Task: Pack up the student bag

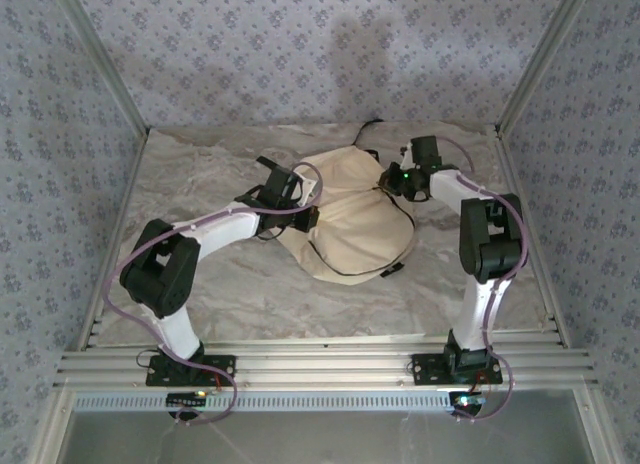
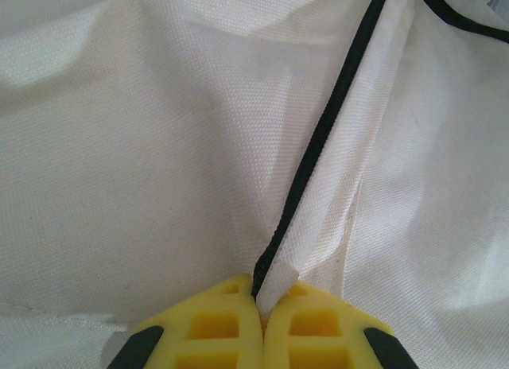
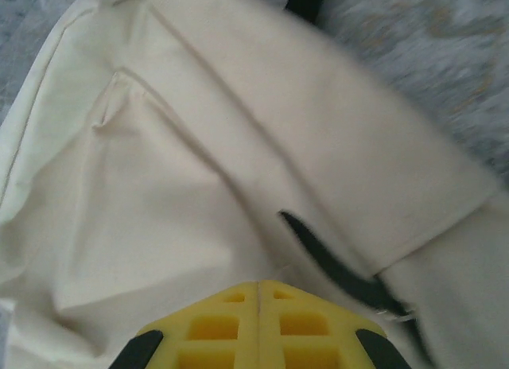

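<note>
Yellow pads [image 2: 215, 325] of our left pincer [image 2: 261, 304] sit closest to the lens, pinching a fold of cream cloth right beside the black zipper [image 2: 326, 130]. Our right pincer [image 3: 258, 293] is pressed together at the right edge of the backpack [image 1: 350, 219], and it has cloth caught between its tips. That backpack lies flat and slumped in the middle of the marbled surface [image 1: 200, 174], between both arms. We judge it light, soft and floppy. Loose cloth will likely bunch and slip when pulled, so the firmer zipper seam looks the better place to hold.
</note>
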Available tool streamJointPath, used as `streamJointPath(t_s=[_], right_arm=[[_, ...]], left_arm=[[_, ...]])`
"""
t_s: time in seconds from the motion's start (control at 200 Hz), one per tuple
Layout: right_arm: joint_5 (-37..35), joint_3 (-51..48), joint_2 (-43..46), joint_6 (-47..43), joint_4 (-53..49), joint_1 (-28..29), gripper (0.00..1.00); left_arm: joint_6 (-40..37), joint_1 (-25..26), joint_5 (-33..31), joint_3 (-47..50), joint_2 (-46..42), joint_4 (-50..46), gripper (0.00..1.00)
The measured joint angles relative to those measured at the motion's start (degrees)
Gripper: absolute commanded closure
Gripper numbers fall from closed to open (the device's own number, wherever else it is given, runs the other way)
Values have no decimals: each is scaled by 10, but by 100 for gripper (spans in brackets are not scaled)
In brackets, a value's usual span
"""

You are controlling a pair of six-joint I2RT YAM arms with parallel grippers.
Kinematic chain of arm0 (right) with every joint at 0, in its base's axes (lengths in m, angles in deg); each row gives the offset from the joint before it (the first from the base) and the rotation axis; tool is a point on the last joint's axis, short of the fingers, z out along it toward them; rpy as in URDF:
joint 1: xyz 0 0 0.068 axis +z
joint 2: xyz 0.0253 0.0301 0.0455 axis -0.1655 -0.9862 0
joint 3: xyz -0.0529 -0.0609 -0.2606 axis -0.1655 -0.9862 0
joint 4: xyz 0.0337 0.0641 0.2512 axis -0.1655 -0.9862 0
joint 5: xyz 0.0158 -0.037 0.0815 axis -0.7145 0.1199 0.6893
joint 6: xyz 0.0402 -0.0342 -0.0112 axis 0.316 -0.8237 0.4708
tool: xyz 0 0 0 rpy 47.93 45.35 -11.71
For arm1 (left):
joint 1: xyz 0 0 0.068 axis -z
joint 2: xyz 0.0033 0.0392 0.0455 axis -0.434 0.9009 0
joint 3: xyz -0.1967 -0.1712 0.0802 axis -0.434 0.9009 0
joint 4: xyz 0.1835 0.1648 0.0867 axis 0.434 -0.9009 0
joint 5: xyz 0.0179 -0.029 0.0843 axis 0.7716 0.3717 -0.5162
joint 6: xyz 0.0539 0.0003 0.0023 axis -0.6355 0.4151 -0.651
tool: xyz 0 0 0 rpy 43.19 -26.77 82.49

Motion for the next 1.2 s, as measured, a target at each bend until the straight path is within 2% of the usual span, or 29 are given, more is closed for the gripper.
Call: streamJointPath(t_s=[0.29, 0.565, 0.595, 0.635, 0.68, 0.69, 0.72, 0.75, 0.82, 0.904, 0.984, 1.039, 1.199], right_arm=[[-10, -3, 29, -35, -30, -29, 100], [10, -3, 30, -51, -44, -43, 100], [15, -3, 30, -52, -45, -44, 87], [23, -3, 30, -52, -44, -46, 59], [17, -3, 30, -56, -40, -53, 43], [17, -3, 30, -56, -38, -57, 37], [14, -3, 31, -57, -35, -68, 27], [11, -6, 34, -58, -31, -79, 19], [0, -19, 54, -62, -25, -100, 14], [-18, -44, 98, -68, -23, -112, 12], [-40, -64, 144, -79, -28, -110, 12], [-67, -83, 177, -92, -27, -108, 11], [-158, -169, 258, -128, -19, -105, 10]], left_arm=[[9, -1, -2, 4, -7, 10, 100], [17, -7, 3, 14, -21, 18, 100], [17, -7, 4, 14, -21, 17, 100], [18, -8, 5, 14, -21, 17, 100], [21, -12, 2, 14, -23, 3, 91], [21, -13, 2, 14, -23, 0, 87], [23, -17, 2, 14, -23, -9, 76], [30, -23, 1, 14, -24, -17, 61], [38, -33, -7, 13, -26, -35, 45], [50, -41, -17, 10, -32, -53, 19], [64, -42, -36, 2, -47, -66, 10], [70, -42, -53, -6, -64, -74, 1], [85, -64, -131, -18, -130, -79, 0]])
